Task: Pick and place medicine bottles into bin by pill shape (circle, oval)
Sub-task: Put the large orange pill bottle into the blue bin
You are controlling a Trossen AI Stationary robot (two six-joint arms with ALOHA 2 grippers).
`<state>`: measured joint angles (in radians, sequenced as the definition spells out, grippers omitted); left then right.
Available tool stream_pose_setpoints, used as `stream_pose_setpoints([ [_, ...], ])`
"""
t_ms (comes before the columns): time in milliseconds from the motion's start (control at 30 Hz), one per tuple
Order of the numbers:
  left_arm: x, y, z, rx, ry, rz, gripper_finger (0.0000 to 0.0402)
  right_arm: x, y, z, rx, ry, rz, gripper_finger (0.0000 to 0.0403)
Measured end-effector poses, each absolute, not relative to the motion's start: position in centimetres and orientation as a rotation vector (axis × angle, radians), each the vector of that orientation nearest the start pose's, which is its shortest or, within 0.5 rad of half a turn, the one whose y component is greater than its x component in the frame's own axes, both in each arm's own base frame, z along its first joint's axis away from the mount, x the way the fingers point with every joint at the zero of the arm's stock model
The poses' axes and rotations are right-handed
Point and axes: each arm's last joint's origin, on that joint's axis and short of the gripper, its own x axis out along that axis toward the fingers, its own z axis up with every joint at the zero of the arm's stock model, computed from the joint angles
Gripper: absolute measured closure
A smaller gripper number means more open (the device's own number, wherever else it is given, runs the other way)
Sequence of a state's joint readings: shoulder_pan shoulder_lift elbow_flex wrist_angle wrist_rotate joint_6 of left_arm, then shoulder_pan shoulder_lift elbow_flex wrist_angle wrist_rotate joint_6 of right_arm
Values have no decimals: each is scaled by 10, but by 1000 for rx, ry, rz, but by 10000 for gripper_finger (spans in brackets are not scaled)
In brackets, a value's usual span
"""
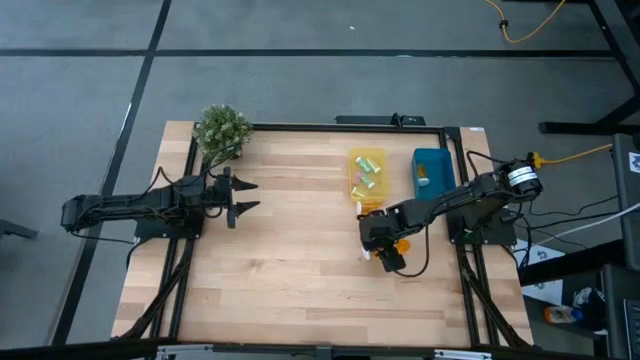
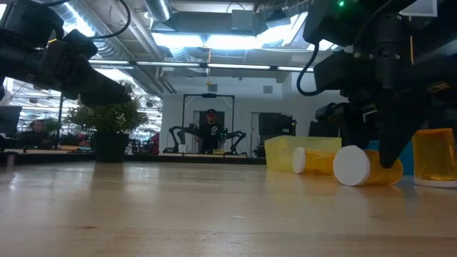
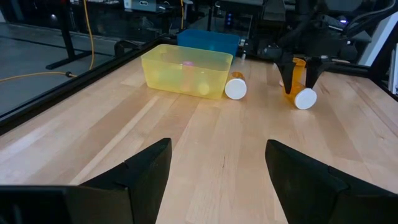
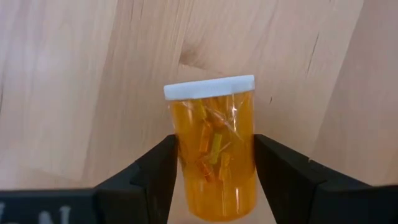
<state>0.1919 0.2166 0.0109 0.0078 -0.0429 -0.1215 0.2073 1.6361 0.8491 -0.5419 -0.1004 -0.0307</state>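
Wooden table (image 4: 74, 74): orange bottle (image 4: 214, 155) lies clamped between the right gripper's (image 4: 214, 180) fingers.

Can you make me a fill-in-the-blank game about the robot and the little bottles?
1. The right gripper has its fingers on both sides of an orange bottle with a ____ cap.
2. That bottle lies on its ____ on the table.
3. The blue bin stands beside the ____ bin.
4. The left gripper waits near the ____.

Missing words: white; side; yellow; plant
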Motion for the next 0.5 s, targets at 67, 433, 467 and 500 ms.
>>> stream_pose_setpoints([
  [67,107,22,150,-135,183,246,147,270,60,141,-98,1330,281,198],
  [433,107,22,150,-135,184,245,147,270,59,140,-115,1329,253,198],
  [467,107,22,150,-135,184,246,147,270,59,140,-116,1330,252,198],
  [500,107,22,150,-135,184,245,147,270,59,140,-117,1331,252,198],
])
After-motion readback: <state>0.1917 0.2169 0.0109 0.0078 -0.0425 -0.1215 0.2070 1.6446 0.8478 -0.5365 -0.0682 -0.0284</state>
